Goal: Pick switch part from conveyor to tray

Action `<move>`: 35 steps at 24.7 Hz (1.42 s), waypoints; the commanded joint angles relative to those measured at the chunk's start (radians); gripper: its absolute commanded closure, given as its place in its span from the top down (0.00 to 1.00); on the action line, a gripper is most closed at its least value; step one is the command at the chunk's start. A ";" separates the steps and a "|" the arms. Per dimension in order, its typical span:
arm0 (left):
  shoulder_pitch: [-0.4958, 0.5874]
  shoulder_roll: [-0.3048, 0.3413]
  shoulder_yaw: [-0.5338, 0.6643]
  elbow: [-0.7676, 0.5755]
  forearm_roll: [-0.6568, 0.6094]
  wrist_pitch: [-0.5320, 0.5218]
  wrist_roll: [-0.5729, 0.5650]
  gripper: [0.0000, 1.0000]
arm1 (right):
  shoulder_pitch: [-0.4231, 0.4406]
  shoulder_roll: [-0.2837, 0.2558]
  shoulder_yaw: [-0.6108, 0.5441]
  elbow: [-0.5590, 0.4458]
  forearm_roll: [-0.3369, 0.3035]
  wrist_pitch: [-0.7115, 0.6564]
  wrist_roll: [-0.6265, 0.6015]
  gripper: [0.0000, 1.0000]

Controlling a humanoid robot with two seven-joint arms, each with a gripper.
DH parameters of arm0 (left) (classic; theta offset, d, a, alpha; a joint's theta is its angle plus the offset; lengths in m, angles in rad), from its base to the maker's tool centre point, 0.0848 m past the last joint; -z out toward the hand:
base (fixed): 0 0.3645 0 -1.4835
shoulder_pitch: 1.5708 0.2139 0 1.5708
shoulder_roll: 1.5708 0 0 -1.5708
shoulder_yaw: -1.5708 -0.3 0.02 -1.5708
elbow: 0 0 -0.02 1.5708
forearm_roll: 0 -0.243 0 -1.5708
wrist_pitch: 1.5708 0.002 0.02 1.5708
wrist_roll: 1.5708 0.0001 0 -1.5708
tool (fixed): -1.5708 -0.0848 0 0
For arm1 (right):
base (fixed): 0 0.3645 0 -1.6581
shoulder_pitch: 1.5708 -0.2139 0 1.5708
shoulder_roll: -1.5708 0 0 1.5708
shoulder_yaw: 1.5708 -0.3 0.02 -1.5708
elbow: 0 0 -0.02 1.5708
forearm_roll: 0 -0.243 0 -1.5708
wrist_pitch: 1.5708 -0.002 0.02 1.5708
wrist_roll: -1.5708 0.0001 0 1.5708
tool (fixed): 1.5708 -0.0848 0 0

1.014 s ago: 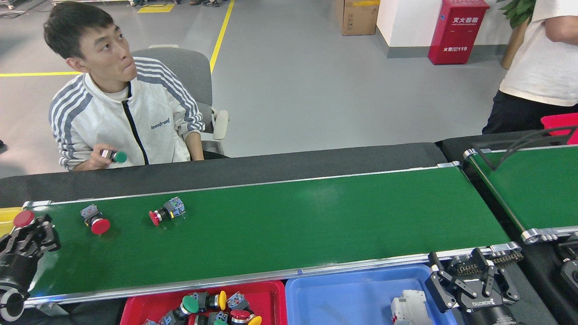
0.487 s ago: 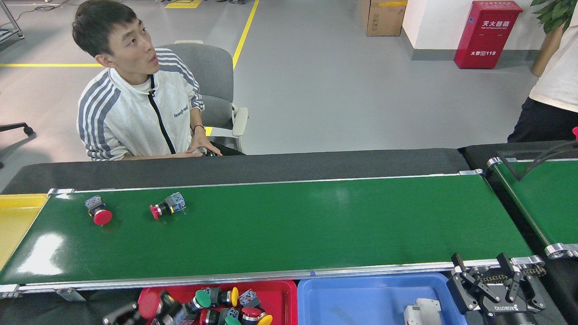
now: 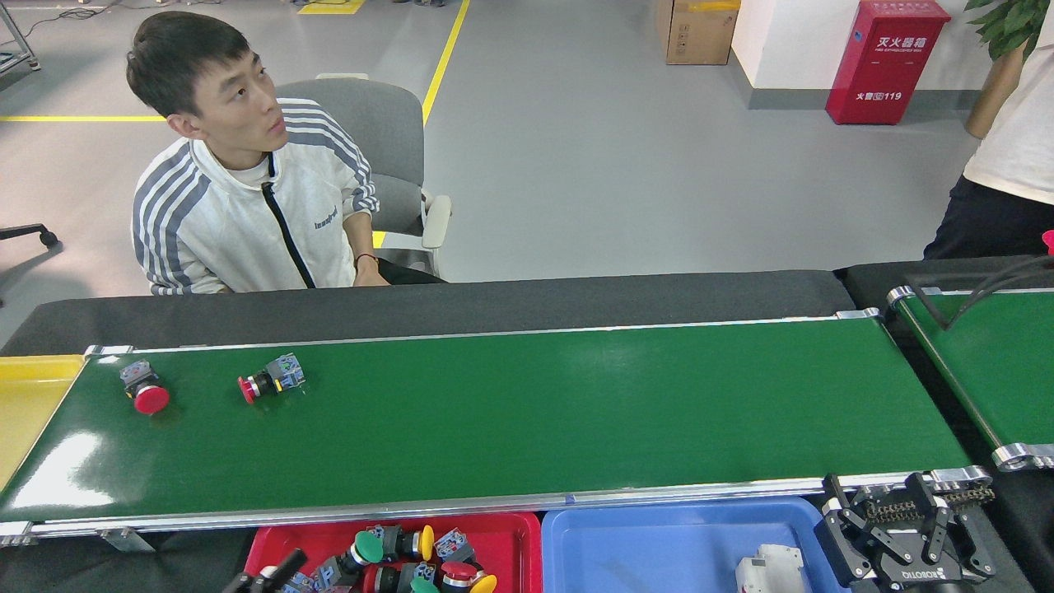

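Head view: two red button switches ride the long green belt, and no gripper is near them.

Head view again, up close: the long shiny dark-green conveyor belt with silver rails (image 3: 510,412) carries a red mushroom-button switch part with a grey block (image 3: 144,389) near its left end, and a second red-button switch part lying on its side (image 3: 272,380) just to the right of it. Below the belt's near rail sits the red plastic tray full of button switches (image 3: 502,543), with a blue plastic tray (image 3: 659,543) beside it. The right gripper (image 3: 897,535) waits by the belt's right end, fingers spread wide and holding nothing. The left gripper (image 3: 268,574) peeks in under the red tray's corner; I cannot tell if its fingers are apart. The switches look close to the belt's left end, so they might roll off into the yellow bin (image 3: 33,395) if the reach is slow.
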 commanded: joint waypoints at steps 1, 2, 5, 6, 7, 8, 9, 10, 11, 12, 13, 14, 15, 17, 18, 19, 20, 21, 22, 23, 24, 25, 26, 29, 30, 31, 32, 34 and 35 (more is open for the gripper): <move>-0.019 0.012 0.059 0.014 -0.001 0.209 0.004 1.00 | -0.002 0.000 -0.003 -0.015 0.001 -0.007 -0.001 0.99; -0.027 0.016 0.087 0.031 -0.001 0.209 0.004 1.00 | 0.000 0.001 -0.003 -0.015 0.001 -0.006 -0.001 0.99; -0.043 0.035 0.101 0.057 -0.001 0.198 0.004 1.00 | 0.000 0.008 -0.001 -0.015 0.001 -0.006 -0.001 0.99; -0.045 0.035 0.099 0.065 -0.001 0.192 0.004 1.00 | -0.002 0.011 -0.001 -0.015 0.001 -0.006 -0.001 0.99; -0.047 0.035 0.099 0.068 -0.003 0.183 0.004 1.00 | -0.002 0.014 -0.001 -0.015 0.001 -0.006 -0.001 0.99; -0.053 0.036 0.099 0.072 -0.004 0.177 0.002 1.00 | -0.003 0.012 -0.001 -0.015 0.001 -0.006 -0.001 0.99; -0.056 0.036 0.099 0.077 -0.009 0.172 0.002 1.00 | -0.003 0.012 -0.001 -0.013 0.001 -0.004 -0.001 0.99; -0.066 0.041 0.101 0.089 -0.019 0.160 0.002 1.00 | -0.005 0.014 -0.003 -0.012 0.001 -0.004 -0.001 0.99; -0.080 0.053 0.102 0.098 -0.023 0.143 -0.001 1.00 | -0.007 0.014 -0.003 -0.010 0.001 -0.001 -0.001 0.99; -0.099 0.073 0.102 0.114 -0.024 0.110 -0.004 1.00 | -0.007 0.015 -0.003 -0.010 0.002 0.001 -0.001 0.99; -0.117 0.093 0.102 0.134 -0.023 0.079 -0.005 1.00 | -0.007 0.015 -0.003 -0.010 0.002 0.001 -0.001 0.99; -0.151 0.117 0.101 0.169 -0.023 0.041 -0.005 1.00 | -0.005 0.014 -0.003 -0.012 0.002 0.001 -0.001 0.99; -0.191 0.142 0.099 0.209 -0.021 0.014 -0.005 1.00 | -0.005 0.012 -0.003 -0.012 0.002 0.001 -0.001 0.99; -0.299 0.196 0.091 0.333 -0.021 -0.026 -0.005 1.00 | -0.005 0.012 -0.003 -0.010 0.002 -0.001 -0.001 0.99; -0.350 0.219 0.076 0.397 -0.021 -0.044 -0.005 1.00 | -0.007 0.014 -0.003 -0.012 0.002 -0.001 -0.001 0.99; -0.393 0.239 0.055 0.456 -0.019 -0.064 -0.007 1.00 | -0.007 0.014 -0.003 -0.012 0.002 -0.001 -0.001 0.99; -0.453 0.262 0.022 0.537 -0.015 -0.090 -0.007 1.00 | -0.007 0.014 -0.003 -0.012 0.002 -0.001 -0.001 0.99; -0.528 0.283 -0.008 0.635 -0.013 -0.114 -0.005 1.00 | -0.007 0.012 -0.003 -0.012 0.004 -0.001 -0.001 0.99; -0.580 0.294 -0.024 0.698 -0.013 -0.125 -0.005 1.00 | -0.007 0.011 -0.003 -0.013 0.004 -0.002 -0.001 0.99; -0.639 0.303 -0.037 0.784 -0.012 -0.134 -0.005 1.00 | -0.005 0.009 -0.003 -0.012 0.004 -0.004 -0.001 0.99; -0.689 0.309 -0.050 0.862 -0.013 -0.139 -0.004 1.00 | -0.005 0.008 -0.003 -0.012 0.004 -0.004 -0.001 0.99; -0.731 0.315 -0.062 0.921 -0.013 -0.141 -0.002 1.00 | -0.005 0.006 -0.003 -0.012 0.004 -0.004 -0.001 0.99; -0.758 0.321 -0.073 0.961 -0.013 -0.141 -0.002 1.00 | -0.007 0.006 -0.003 -0.012 0.004 -0.004 -0.001 0.99; -0.823 0.337 -0.114 1.060 -0.012 -0.141 0.002 1.00 | -0.013 0.006 -0.001 -0.012 0.004 -0.006 -0.001 0.99; -0.827 0.338 -0.117 1.074 -0.012 -0.141 0.002 1.00 | -0.014 0.004 0.001 -0.012 0.005 -0.006 -0.001 0.99; -0.830 0.343 -0.117 1.097 -0.013 -0.141 0.004 1.00 | -0.014 0.006 0.013 -0.012 0.007 -0.007 -0.001 0.99; -0.833 0.355 -0.117 1.126 -0.013 -0.138 0.006 1.00 | -0.023 0.004 0.037 -0.010 0.007 -0.006 0.000 0.99; -0.835 0.369 -0.114 1.171 -0.012 -0.121 0.009 1.00 | -0.063 0.003 0.073 -0.003 0.014 -0.006 0.005 0.99; -0.835 0.381 -0.114 1.188 -0.012 -0.108 0.009 1.00 | -0.080 0.003 0.085 0.002 0.024 -0.006 0.009 0.99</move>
